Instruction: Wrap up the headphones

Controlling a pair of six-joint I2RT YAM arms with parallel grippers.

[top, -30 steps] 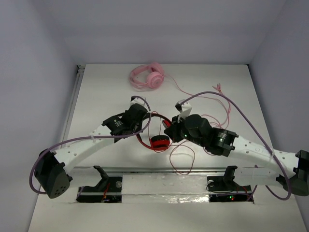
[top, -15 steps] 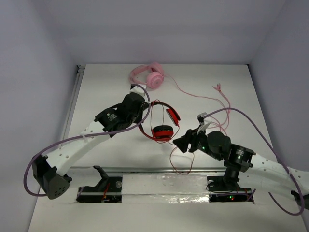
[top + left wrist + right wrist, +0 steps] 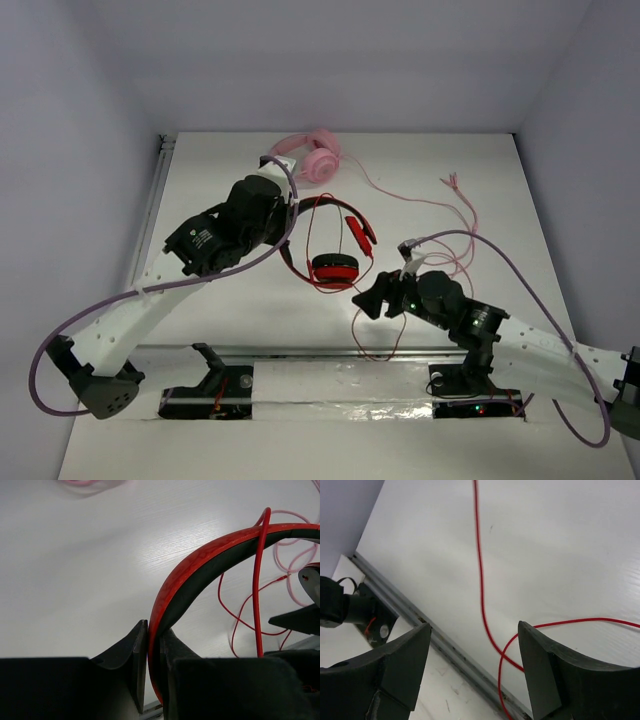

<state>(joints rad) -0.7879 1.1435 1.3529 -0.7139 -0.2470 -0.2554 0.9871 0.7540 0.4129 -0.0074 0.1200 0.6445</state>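
Headphones: here they are, the red-and-black headphones (image 3: pixel 333 250), hanging off the left claw (image 3: pixel 291 220) by the headband (image 3: pixel 210 560). One red ear cup (image 3: pixel 335 270) dangles just below and right of that claw, the other sits edge-on a bit further right.
Left claw: clamped tight on the band. From its wrist camera both fingers (image 3: pixel 135 650) press flat against the red arc, with no gap showing.
Red cable: one strand crosses over the headband right by the left claw, then the cable trails down to the right claw (image 3: pixel 368 300) and loops loose on the table (image 3: pixel 200 200) beneath it.
Right claw: jaws wide apart, holding nothing. In its own view the red cable (image 3: pixel 481 580) runs down the gap between the two fingers but touches neither. It hangs in the air from the headphones.
Step in hand: I'd call this the cable pick-up, one arm steadying the set and the other lining up with the slack.
Next move: the right claw needs to move in to that strand, close on it, then carry it round the band. Thin wire, easy to miss.
Near edge: a metal rail (image 3: pixel 445 645) runs just under the right claw, so there's little room there.
Beyond: pink headphones (image 3: pixel 308 158) lie past the left claw, and their pink cable (image 3: pixel 420 200) strays toward the red loops.
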